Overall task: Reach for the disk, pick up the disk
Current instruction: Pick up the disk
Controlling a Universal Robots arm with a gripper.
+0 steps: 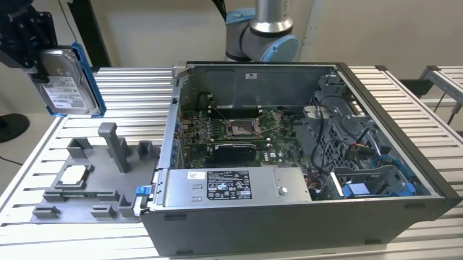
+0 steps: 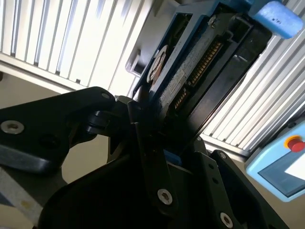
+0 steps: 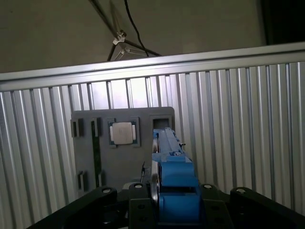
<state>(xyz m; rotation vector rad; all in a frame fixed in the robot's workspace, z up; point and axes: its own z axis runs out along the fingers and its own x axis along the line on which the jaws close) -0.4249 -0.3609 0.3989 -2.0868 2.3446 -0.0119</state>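
The black hand [image 1: 34, 54] is clamped shut on the flat silver metal hard disk with a white label and blue plastic rails [image 1: 69, 81], with one finger on either side of it. The disk hangs upright just below the hand, its label turned toward the exterior view, and it is lifted clear of the ribbed aluminium desk [image 1: 130, 86].

In the second wrist view the hand [image 2: 159, 121] grips one end of the disk [image 2: 190, 62]. The rest of the disk juts away from the fingers [image 2: 145, 143], with a row of connector pins showing along one edge. In the first wrist view the disk [image 3: 167, 152] is seen edge-on, running straight out from the hand [image 3: 167, 207].

Below the hand, a flat grey plastic fixture tray [image 3: 86, 138] lies on the desk. Its square recess holds a small square silver chip [image 3: 123, 132]. A narrow slot beside that holds a thin dark green strip [image 3: 96, 148].

Lower than the hand and well apart from it, toward the exterior view's right, an open dark grey computer case [image 1: 289, 230] stands on the desk. Inside it are:
- a green circuit board [image 1: 239, 130]
- a long grey metal box with a black-and-white sticker [image 1: 231, 187]
- blue cables [image 1: 387, 162]
- a blue plastic bracket [image 1: 361, 189]
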